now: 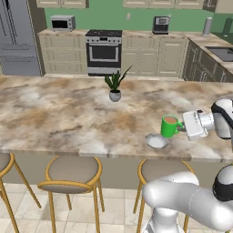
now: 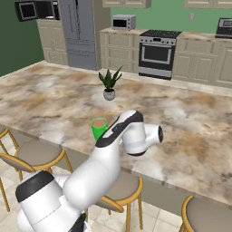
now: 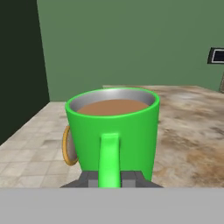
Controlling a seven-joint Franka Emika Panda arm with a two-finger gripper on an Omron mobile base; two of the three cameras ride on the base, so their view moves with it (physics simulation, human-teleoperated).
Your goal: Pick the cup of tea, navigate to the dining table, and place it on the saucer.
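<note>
**Lowering the tea onto the saucer**

Gripper (image 1: 183,127) pinches the handle of the cup of tea (image 1: 170,125), holding it upright above the dining table (image 1: 59,113); the saucer (image 1: 157,141) lies just beside and below the cup, toward the table's near edge. The robot should bring the cup over the saucer's middle, keep it level so no tea spills, descend slowly, and release only when it rests.

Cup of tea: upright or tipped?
Upright. The cup of tea has a level rim and flat brown liquid in the hand view, held by its handle in the hand.
</note>
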